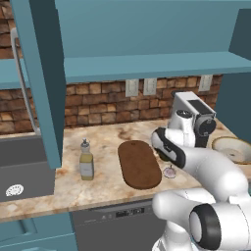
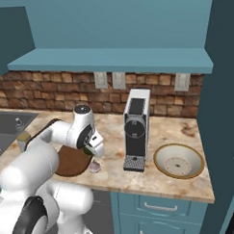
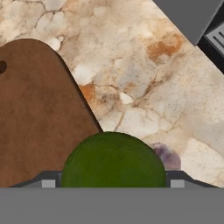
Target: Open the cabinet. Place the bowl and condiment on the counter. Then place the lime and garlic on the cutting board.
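While the wide-spread jaws carry the lime [image 3: 113, 159] at lower centre, garlic [image 3: 168, 156] waits on the worktop [image 3: 131, 65] beside the cutting board [image 3: 39, 118], its likely destination.

The lime [image 3: 113, 159] fills the gap between the fingers [image 3: 48, 183]. Just beyond it the garlic [image 3: 168, 156] sits on the counter [image 3: 144, 87], and the cutting board [image 3: 39, 118] lies bare alongside. Farther off, the coffee machine [image 2: 137, 130] blocks that side.

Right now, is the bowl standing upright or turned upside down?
Upright: the bowl rests on the counter beside the coffee machine, with its cream inside facing up.
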Motion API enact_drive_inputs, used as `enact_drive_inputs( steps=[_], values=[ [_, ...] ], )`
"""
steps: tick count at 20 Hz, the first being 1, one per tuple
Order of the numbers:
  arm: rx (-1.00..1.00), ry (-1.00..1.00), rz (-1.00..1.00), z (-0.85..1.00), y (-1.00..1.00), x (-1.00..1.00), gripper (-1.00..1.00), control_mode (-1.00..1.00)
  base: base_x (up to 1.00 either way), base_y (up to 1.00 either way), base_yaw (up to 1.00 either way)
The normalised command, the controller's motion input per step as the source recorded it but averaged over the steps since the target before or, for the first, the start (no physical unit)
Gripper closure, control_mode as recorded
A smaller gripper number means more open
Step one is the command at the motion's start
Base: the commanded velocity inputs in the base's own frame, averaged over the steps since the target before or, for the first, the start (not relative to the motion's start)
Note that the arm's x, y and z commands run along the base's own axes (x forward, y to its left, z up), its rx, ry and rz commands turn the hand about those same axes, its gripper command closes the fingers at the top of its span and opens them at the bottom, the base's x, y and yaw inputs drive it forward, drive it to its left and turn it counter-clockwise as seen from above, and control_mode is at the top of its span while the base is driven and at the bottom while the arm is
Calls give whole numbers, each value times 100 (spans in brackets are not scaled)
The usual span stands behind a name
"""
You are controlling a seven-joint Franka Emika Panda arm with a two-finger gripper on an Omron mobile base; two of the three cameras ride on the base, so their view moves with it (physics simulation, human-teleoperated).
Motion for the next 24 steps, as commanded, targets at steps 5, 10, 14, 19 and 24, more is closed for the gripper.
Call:
enact_drive_inputs(
  steps=[5,10,14,19,24],
  values=[
    [-3,0,5,0,48,0,100,-100,0,0,0],
    [-8,0,4,-3,43,0,100,-100,0,0,0],
    [-3,0,1,-11,23,12,100,-100,0,0,0],
    [-1,0,2,-23,2,30,100,-100,0,0,0],
    [0,0,2,-13,0,33,100,-100,0,0,0]
  ],
)
